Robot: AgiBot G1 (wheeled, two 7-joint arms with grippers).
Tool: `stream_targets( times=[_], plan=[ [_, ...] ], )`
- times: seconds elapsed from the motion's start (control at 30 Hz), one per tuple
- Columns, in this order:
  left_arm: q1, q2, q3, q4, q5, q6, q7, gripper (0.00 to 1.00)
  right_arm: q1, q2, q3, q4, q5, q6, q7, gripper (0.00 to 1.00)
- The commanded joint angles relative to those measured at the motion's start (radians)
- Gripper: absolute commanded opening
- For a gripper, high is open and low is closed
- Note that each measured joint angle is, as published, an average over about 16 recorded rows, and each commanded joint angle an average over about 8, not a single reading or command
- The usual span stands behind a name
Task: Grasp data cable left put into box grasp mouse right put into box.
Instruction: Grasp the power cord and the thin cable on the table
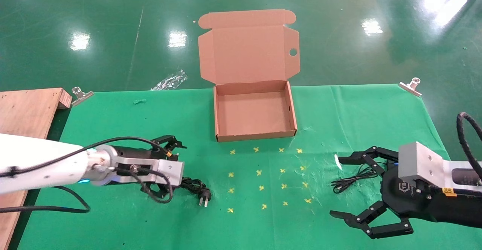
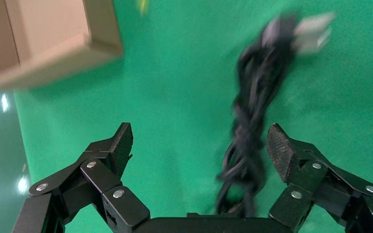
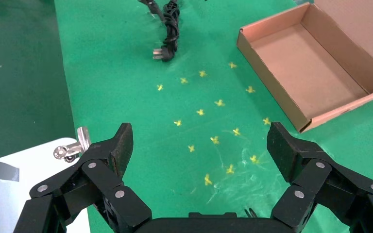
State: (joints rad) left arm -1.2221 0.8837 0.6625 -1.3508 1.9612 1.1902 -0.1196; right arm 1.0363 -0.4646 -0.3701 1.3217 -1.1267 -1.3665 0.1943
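Note:
The brown cardboard box [image 1: 219, 110] lies open at the table's back centre, lid flap up. The black data cable [image 1: 196, 186] lies bundled at the front left, its pronged plug toward the centre. My left gripper [image 1: 180, 167] is open and low over it. In the left wrist view the data cable [image 2: 252, 121] runs between the spread jaws of the left gripper [image 2: 199, 145], nearer one finger. My right gripper [image 1: 337, 188] is open at the front right. The mouse body is hidden under it; only the mouse's thin cord [image 1: 352, 180] shows. The right gripper [image 3: 199, 143] holds nothing.
A wooden board [image 1: 26, 110] sits at the left edge. Metal clips [image 1: 81, 95] [image 1: 410, 86] hold the green cloth at the back corners. Yellow cross marks [image 1: 263, 178] dot the centre. The right wrist view shows the box [image 3: 272, 73] and the data cable [image 3: 170, 24] farther off.

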Motion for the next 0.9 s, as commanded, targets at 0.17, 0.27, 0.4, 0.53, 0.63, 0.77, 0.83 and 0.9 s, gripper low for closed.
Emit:
stream_targets(
  times=[0.17, 0.27, 0.4, 0.53, 0.63, 0.77, 0.83, 0.9],
  plan=[
    [0.001, 0.042, 0.035, 0.002, 0.120, -0.011, -0.073, 1.00, 0.000, -0.005, -0.005, -0.008, -0.013, 0.008, 0.004, 1.00],
    [0.004, 0.046, 0.038, 0.002, 0.123, -0.006, -0.083, 1.00, 0.004, -0.010, -0.010, -0.011, -0.023, 0.010, 0.010, 1.00],
    [0.008, 0.049, 0.039, 0.004, 0.123, -0.006, -0.089, 1.00, 0.009, -0.015, -0.022, -0.012, -0.053, 0.017, 0.020, 1.00],
    [0.011, 0.052, 0.040, 0.005, 0.122, -0.006, -0.092, 1.00, 0.013, -0.020, -0.052, -0.006, -0.147, 0.049, 0.040, 1.00],
    [0.011, 0.051, 0.040, 0.005, 0.121, -0.005, -0.092, 1.00, 0.023, -0.034, -0.089, 0.005, -0.272, 0.086, 0.043, 1.00],
    [0.011, 0.051, 0.040, 0.005, 0.121, -0.005, -0.092, 1.00, 0.046, -0.082, -0.151, 0.012, -0.472, 0.139, 0.016, 1.00],
    [0.011, 0.051, 0.040, 0.005, 0.121, -0.005, -0.092, 1.00, 0.057, -0.114, -0.180, 0.005, -0.563, 0.163, -0.002, 1.00],
    [0.011, 0.051, 0.040, 0.005, 0.121, -0.005, -0.092, 1.00, 0.067, -0.147, -0.202, -0.012, -0.630, 0.186, -0.013, 1.00]
  ],
)
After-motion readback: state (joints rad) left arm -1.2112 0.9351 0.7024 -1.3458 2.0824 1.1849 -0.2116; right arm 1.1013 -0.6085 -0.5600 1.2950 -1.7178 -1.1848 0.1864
